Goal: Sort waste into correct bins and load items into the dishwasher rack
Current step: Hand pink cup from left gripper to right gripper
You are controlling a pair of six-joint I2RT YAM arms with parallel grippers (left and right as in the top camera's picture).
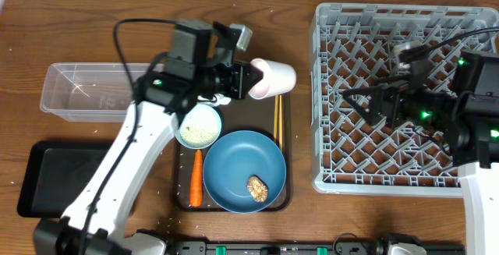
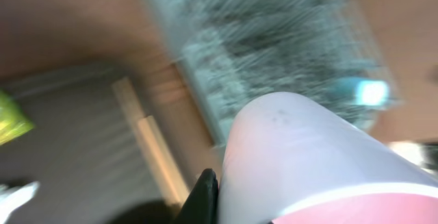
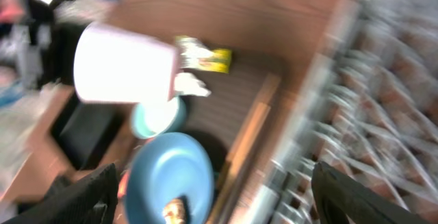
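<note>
I have my left gripper (image 1: 248,80) clamped on the small pinkish-white cup (image 1: 273,77), which lies on its side in the air above the top edge of the brown serving tray (image 1: 249,111), centre frame. My right gripper (image 1: 355,103) hangs over the dishwasher rack (image 1: 327,17) at right, jaws apart and empty. The blue plate (image 1: 238,157), carrot (image 1: 196,178) and chopsticks (image 1: 277,118) lie on the tray.

We see a brown wooden table (image 1: 78,29), its grain running left to right. About the middle of it lies a dark brown tray (image 1: 245,113), rectangular with rounded corners, its longer sides running front to back. In the right wrist view its floor looks ribbed, though blurred.
</note>
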